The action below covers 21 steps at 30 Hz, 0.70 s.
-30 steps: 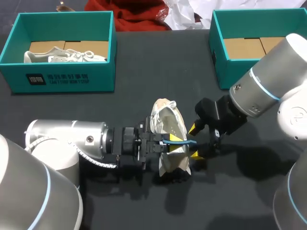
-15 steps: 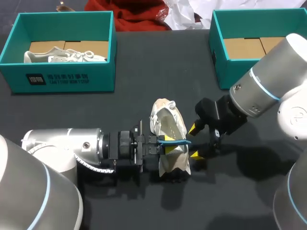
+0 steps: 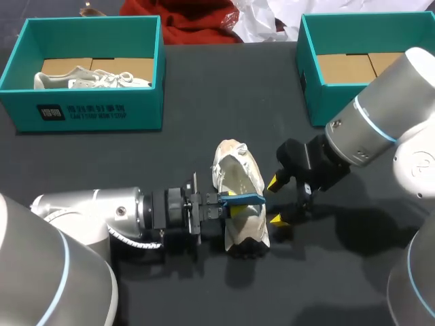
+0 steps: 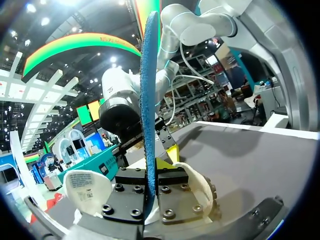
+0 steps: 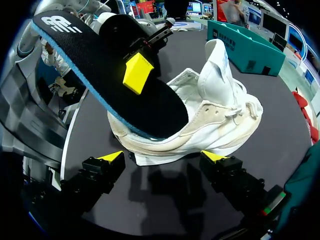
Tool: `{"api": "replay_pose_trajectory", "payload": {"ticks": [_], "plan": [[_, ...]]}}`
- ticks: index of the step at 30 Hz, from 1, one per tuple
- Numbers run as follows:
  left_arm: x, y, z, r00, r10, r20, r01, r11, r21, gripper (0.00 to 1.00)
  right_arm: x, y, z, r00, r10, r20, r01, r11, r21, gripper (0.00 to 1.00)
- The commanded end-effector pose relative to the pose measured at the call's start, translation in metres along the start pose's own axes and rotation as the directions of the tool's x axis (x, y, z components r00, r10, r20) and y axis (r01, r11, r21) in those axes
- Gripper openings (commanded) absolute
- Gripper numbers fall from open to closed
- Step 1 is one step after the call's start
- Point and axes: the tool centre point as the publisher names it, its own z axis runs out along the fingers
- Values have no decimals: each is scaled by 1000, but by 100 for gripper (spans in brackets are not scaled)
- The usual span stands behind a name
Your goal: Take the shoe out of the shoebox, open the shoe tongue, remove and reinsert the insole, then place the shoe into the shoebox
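A white shoe (image 3: 238,178) stands upright in the middle of the dark table, tongue pulled out. My left gripper (image 3: 228,202) is shut on the blue-edged insole (image 3: 246,199), held edgewise over the shoe's opening. In the left wrist view the insole (image 4: 149,95) stands up between the shut fingers, with the shoe (image 4: 200,182) just beyond. In the right wrist view the insole's black face (image 5: 110,82) overlaps the shoe (image 5: 220,112). My right gripper (image 3: 276,201) is open beside the shoe, and its fingertips (image 5: 113,156) touch nothing.
A teal shoebox (image 3: 88,112) at the back left holds another pale shoe (image 3: 92,79). A second teal box (image 3: 309,85) stands at the back right, close behind my right arm. Bare dark tabletop lies between the boxes and in front of the shoe.
My left gripper has drawn back to the left with the insole, so the insole's free end reaches less far across the shoe. The right arm and the shoe have not moved.
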Motion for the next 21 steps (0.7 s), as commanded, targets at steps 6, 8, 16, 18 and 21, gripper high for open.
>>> {"api": "replay_pose_trajectory", "payload": {"ticks": [6, 8, 16, 18, 21], "plan": [[-5, 20, 1, 1000, 6, 11, -5, 1000, -20, 0, 1, 0, 2, 1000, 0, 3, 0, 1000, 1, 100], [-7, 25, 1, 1000, 7, 10, -7, 1000, -25, 0, 1, 0, 2, 1000, 0, 3, 0, 1000, 1, 100], [-12, 42, 2, 999, 40, 19, -38, 997, -62, 0, 1, 0, 2, 1000, 0, 3, 0, 1000, 1, 100], [-15, 45, 2, 998, 51, 27, -49, 996, -76, 0, 1, 0, 2, 1000, 0, 3, 0, 1000, 1, 100], [-17, 50, 2, 998, 46, 31, -43, 995, -85, 0, 1, 0, 2, 1000, 0, 3, 0, 1000, 1, 100]]}}
